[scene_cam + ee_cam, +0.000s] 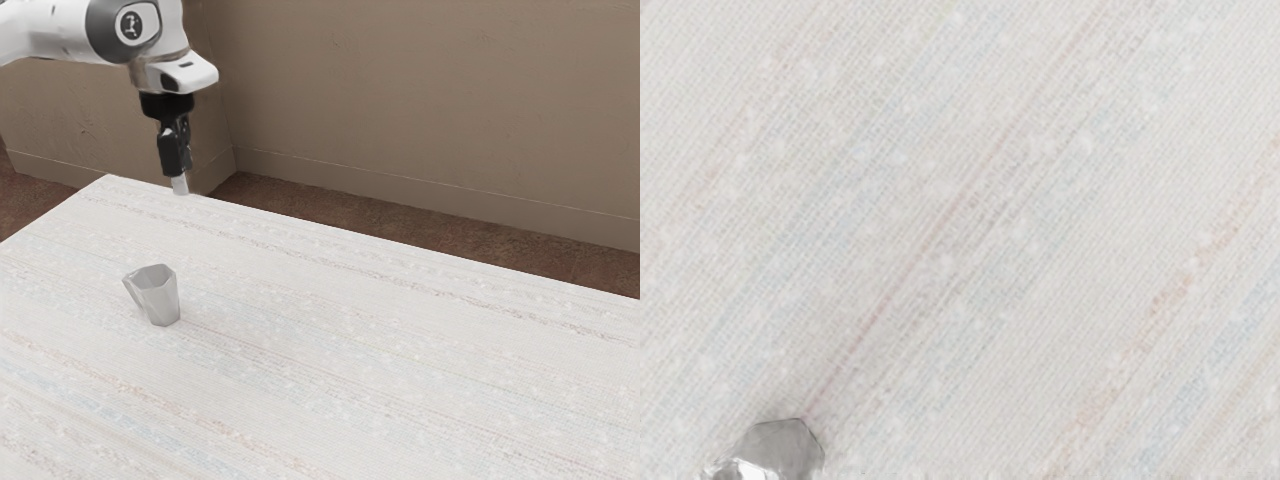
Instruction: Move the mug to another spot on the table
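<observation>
Okay, status. Our gripper (180, 183) hangs in the air above the far edge of the table (420, 360), toward the exterior view's left, pointing straight down. It sits edge-on to the side camera, so we cannot tell whether it is open or closed. It is clear of the table surface and of the mug.

The mug (155, 295) stands upright on the table, also toward the exterior view's left. It is closer to the camera than the gripper and well apart from it. Grey, faceted walls, mouth up, handle (130, 285) turned to the exterior view's left. There is a faint shadow at its foot.

Our white arm (60, 30) comes in from the upper left corner of the exterior view, and its last link bends down to the black gripper.

In the wrist view we see mostly bare table (990, 200): a pale woven texture with faint reddish and bluish streaks running diagonally. The mug (770, 452) shows from above, partly cut by the frame edge. It lies off to one side of the gripper rather than directly under it.

Behind the table there is a brown floor (450, 225) and a beige wall (420, 90) with a baseboard (400, 185) along its foot.
</observation>
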You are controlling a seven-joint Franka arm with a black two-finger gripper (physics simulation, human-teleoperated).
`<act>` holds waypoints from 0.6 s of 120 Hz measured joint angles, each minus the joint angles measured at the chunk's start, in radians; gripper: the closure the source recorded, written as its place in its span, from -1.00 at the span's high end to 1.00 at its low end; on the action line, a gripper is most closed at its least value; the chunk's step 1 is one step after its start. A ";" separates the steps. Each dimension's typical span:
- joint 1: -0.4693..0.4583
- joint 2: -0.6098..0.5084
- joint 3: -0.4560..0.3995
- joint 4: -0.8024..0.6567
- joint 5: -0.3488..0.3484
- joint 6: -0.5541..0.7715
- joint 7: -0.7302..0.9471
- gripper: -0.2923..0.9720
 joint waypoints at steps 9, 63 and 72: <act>0.070 -0.005 -0.025 -0.002 0.004 -0.015 0.019 0.54; 0.263 -0.008 -0.032 -0.157 0.099 0.045 0.312 0.54; 0.271 0.005 -0.030 -0.189 0.102 0.114 0.374 0.54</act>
